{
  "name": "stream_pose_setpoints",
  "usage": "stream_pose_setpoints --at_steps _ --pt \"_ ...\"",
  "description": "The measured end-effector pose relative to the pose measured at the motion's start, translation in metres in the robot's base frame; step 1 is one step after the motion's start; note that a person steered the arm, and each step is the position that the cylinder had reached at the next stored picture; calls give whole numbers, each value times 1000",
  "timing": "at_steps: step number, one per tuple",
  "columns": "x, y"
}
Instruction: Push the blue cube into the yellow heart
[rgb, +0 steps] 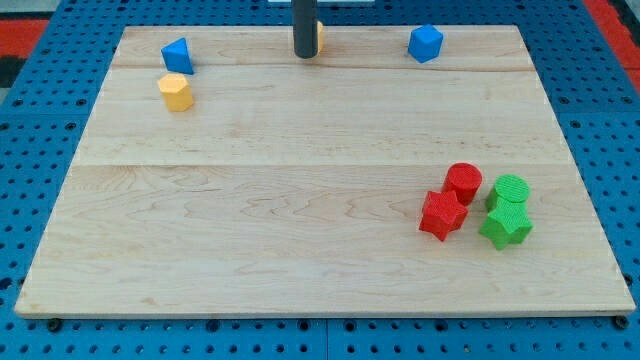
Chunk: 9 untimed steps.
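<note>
The blue cube sits near the view's top edge, right of centre. A yellow block, mostly hidden behind the rod, shows only as a sliver, so I cannot make out its shape. My tip rests on the board at the top centre, touching or right next to that yellow block's near side. The blue cube is well to the right of my tip, with a gap between them.
A blue triangular block and a yellow hexagonal block sit at the top left. A red cylinder, red star, green cylinder and green star cluster at the lower right. The wooden board lies on a blue pegboard.
</note>
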<state>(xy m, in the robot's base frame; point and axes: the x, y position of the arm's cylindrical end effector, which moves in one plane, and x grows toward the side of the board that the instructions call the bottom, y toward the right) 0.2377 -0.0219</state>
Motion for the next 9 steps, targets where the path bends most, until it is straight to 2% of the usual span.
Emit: stream_pose_setpoints --at_steps 3,4,9 --pt "50 109" --pt "45 149" --pt "-12 200"
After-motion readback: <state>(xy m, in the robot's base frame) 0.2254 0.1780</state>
